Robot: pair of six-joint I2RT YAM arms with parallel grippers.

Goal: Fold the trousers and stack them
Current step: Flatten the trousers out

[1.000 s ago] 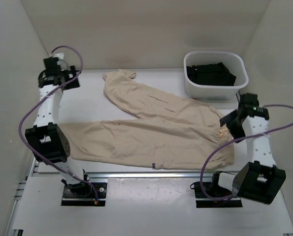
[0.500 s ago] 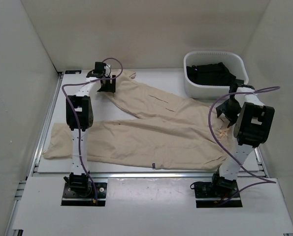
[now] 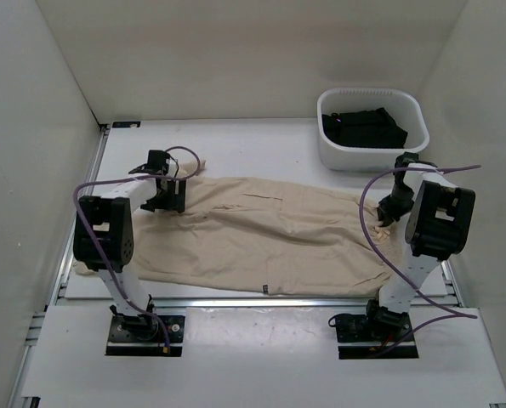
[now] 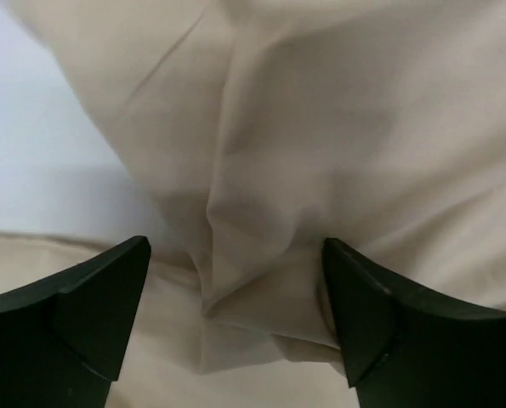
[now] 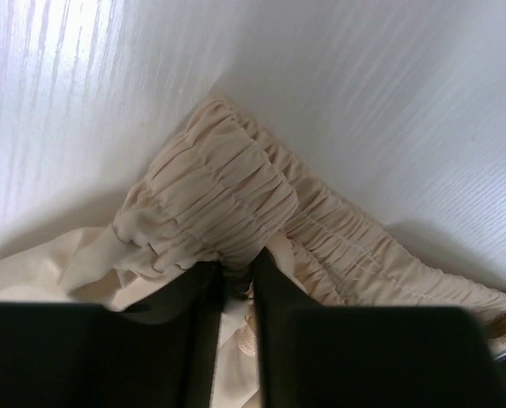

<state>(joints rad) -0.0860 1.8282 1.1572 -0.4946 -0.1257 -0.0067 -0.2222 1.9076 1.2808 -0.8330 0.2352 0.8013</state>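
At the left end of the tabletop (image 3: 235,140), my left fingers (image 3: 167,201) stand spread wide and released, with a soft ridge of the trousers (image 3: 270,234) lying between them, nothing pinched. At the right end, my right fingers (image 3: 386,215) are clenched on the gathered band (image 5: 210,204) of the cloth. The trousers lie flat, stretched lengthwise between both sets of fingers.

White links and chunky black joint blocks on the left arm (image 3: 104,234) and right arm (image 3: 438,223); purple cables (image 3: 362,211) loop along both. The left gripper (image 4: 235,263) has matte black wedge fingers (image 4: 82,319).
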